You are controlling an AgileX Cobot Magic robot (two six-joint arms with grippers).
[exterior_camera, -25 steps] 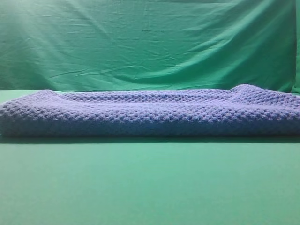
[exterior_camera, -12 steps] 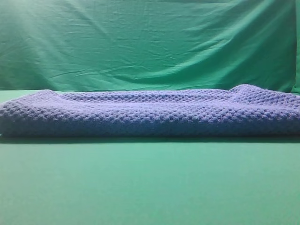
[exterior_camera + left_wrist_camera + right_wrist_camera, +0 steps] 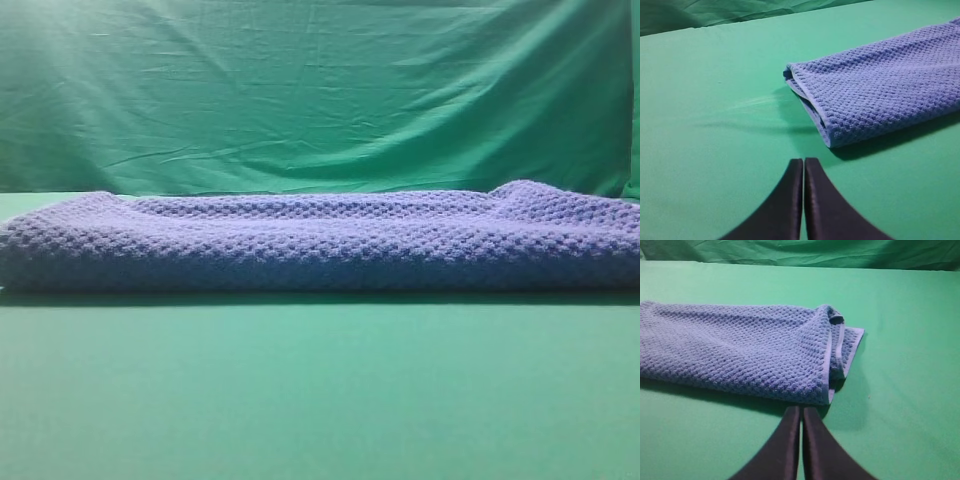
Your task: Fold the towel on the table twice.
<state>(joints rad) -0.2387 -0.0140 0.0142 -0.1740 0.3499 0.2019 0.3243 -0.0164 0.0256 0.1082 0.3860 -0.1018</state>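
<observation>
The blue-grey waffle-weave towel (image 3: pixel 320 240) lies folded in a long band across the green table (image 3: pixel 320 390). In the left wrist view its left end (image 3: pixel 875 95) shows stacked layers, ahead and to the right of my left gripper (image 3: pixel 803 165), which is shut and empty, apart from the cloth. In the right wrist view the towel's right end (image 3: pixel 750 355) lies with a bunched corner at its far right. My right gripper (image 3: pixel 801 412) is shut and empty, just in front of the towel's near edge. Neither gripper shows in the exterior high view.
A wrinkled green backdrop cloth (image 3: pixel 320 90) hangs behind the table. Bare green table surface lies in front of the towel, left of its left end (image 3: pixel 705 125) and right of its right end (image 3: pixel 910 365).
</observation>
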